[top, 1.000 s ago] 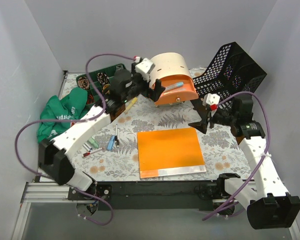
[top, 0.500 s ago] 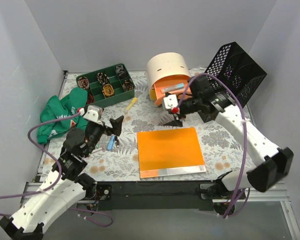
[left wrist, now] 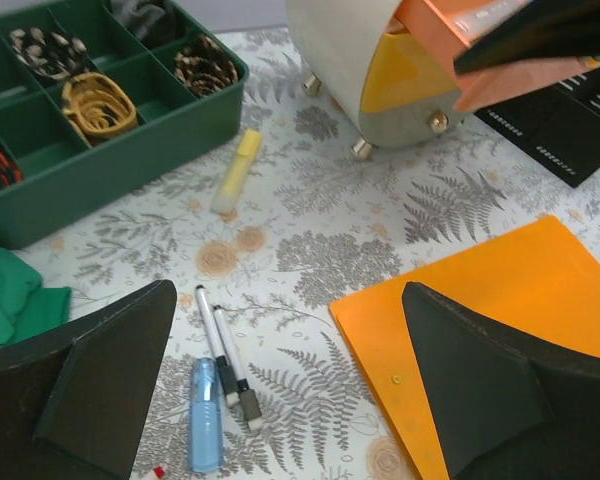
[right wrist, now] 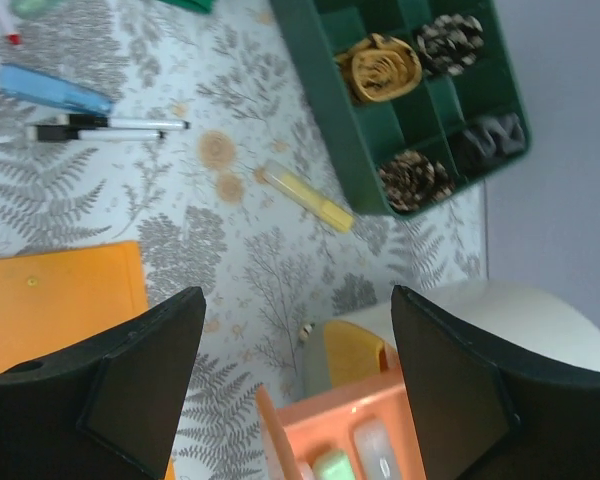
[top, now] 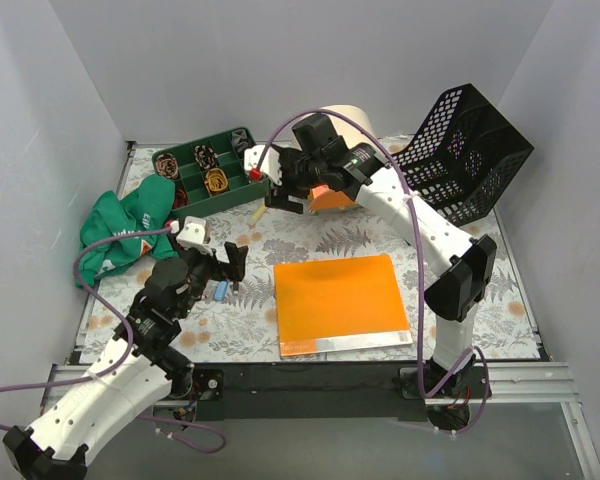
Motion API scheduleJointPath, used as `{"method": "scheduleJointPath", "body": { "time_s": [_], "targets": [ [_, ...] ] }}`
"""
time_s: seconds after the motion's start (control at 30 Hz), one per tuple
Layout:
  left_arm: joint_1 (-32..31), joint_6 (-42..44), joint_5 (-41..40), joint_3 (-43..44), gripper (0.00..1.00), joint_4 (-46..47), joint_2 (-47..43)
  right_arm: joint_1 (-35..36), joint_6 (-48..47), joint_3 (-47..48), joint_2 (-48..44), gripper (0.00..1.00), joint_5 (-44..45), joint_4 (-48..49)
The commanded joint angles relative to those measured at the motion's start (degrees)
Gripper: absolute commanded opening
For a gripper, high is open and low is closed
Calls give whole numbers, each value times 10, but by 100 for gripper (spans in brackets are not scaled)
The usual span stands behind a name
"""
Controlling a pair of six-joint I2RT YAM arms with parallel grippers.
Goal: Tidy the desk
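The desk (top: 450, 290) has a pale fern-and-flower print. Loose on it lie a yellow highlighter (top: 263, 208), a blue pen (top: 221, 289) and two white markers (left wrist: 225, 355). My left gripper (top: 230, 262) is open and empty, hovering above the pens; in the left wrist view (left wrist: 300, 400) the blue pen (left wrist: 205, 415) lies between its fingers. My right gripper (top: 285, 190) is open and empty, hovering to the left of the cream drawer box (top: 345, 118). In the right wrist view (right wrist: 295, 390) the open orange drawer (right wrist: 350, 430) and the highlighter (right wrist: 305, 197) show below it.
An orange folder (top: 340, 300) lies front centre. A green compartment tray (top: 215, 175) with small items stands at the back left. A green cloth (top: 130, 225) lies bunched at the left edge. A black mesh basket (top: 465, 150) leans at the back right. Grey walls enclose the desk.
My left arm has pulled back from the drawer box to the near left, over the pens. My right arm has swung from the right side leftward, to the left of the drawer box.
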Motion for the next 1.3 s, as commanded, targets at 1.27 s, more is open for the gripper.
{"method": "scheduleJointPath", "body": {
  "time_s": [1.27],
  "targets": [
    [147,-7,134,669,59,-280,879,-447,305,-608,-496,84,-326,333]
  ]
}}
